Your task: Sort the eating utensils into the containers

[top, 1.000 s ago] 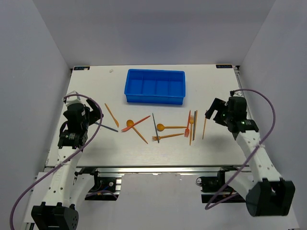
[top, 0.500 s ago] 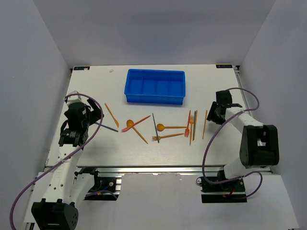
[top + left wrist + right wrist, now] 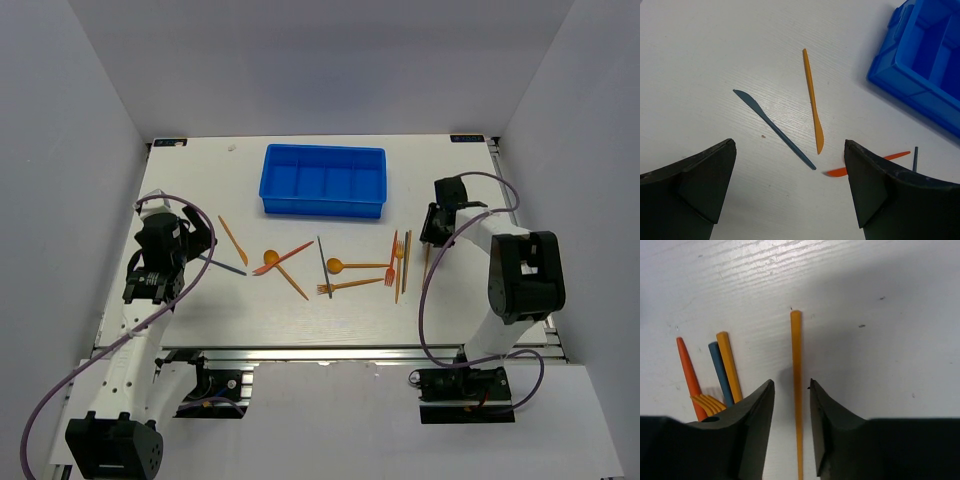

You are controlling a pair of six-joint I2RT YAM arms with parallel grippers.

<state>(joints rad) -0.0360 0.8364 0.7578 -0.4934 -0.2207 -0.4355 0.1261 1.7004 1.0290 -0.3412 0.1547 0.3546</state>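
Straddling the thin orange stick [image 3: 797, 355], which lies flat on the table [image 3: 890, 315] outside the blue tray [image 3: 322, 207], the right gripper [image 3: 791, 386] stands half open, gripping nothing; the stick is judged light, stiff, slippery, best pinched mid-shaft.

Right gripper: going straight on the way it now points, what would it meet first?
Probably the lone orange stick, which lies between its jaws on the table; the depth is unclear.

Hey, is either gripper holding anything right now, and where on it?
Nothing held yet. The right gripper straddles the orange stick without touching; left gripper open, empty.
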